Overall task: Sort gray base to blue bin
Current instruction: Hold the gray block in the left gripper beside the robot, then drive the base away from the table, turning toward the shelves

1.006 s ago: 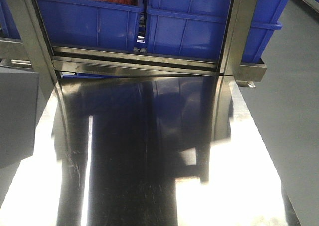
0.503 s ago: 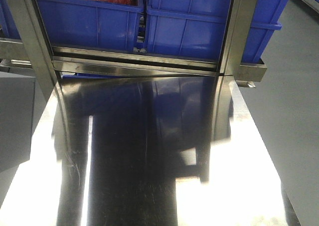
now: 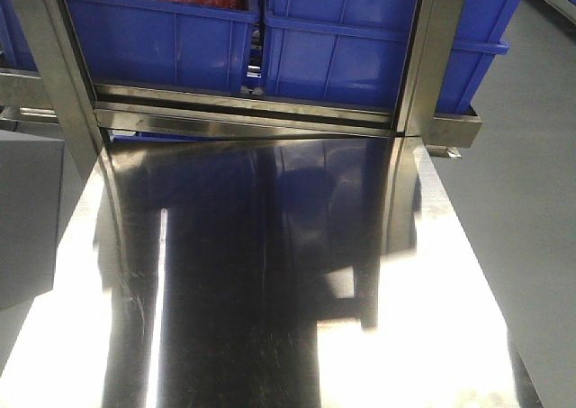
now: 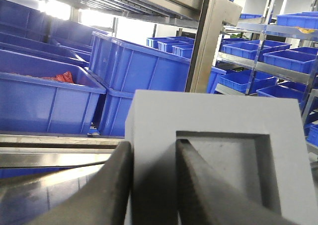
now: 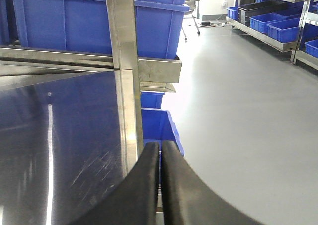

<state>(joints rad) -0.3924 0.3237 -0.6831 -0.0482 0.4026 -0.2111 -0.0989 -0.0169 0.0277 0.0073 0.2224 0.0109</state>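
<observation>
My left gripper (image 4: 153, 144) is shut on the gray base (image 4: 213, 115), a light-gray cube with a square recessed panel facing the camera. One finger is on its outer side and the other is inside the recess. It is held in the air before the rack. A plain deep blue crate (image 3: 342, 48) stands on the rack, also in the left wrist view (image 4: 139, 66). Another blue crate (image 5: 158, 123) sits below the table's right edge. I cannot tell which is the blue bin. My right gripper (image 5: 160, 144) is shut and empty over the table's right edge.
A blue crate with red contents (image 3: 153, 21) stands left of the plain one. Steel rack posts (image 3: 423, 57) and a rail (image 3: 243, 111) front the crates. The shiny steel table (image 3: 270, 291) lies below. Gray floor (image 5: 238, 111) is to the right. A gray shape (image 3: 27, 219) sits at the left edge.
The gray shape at the left edge of the front view has shifted slightly left. Nothing else has visibly changed.
</observation>
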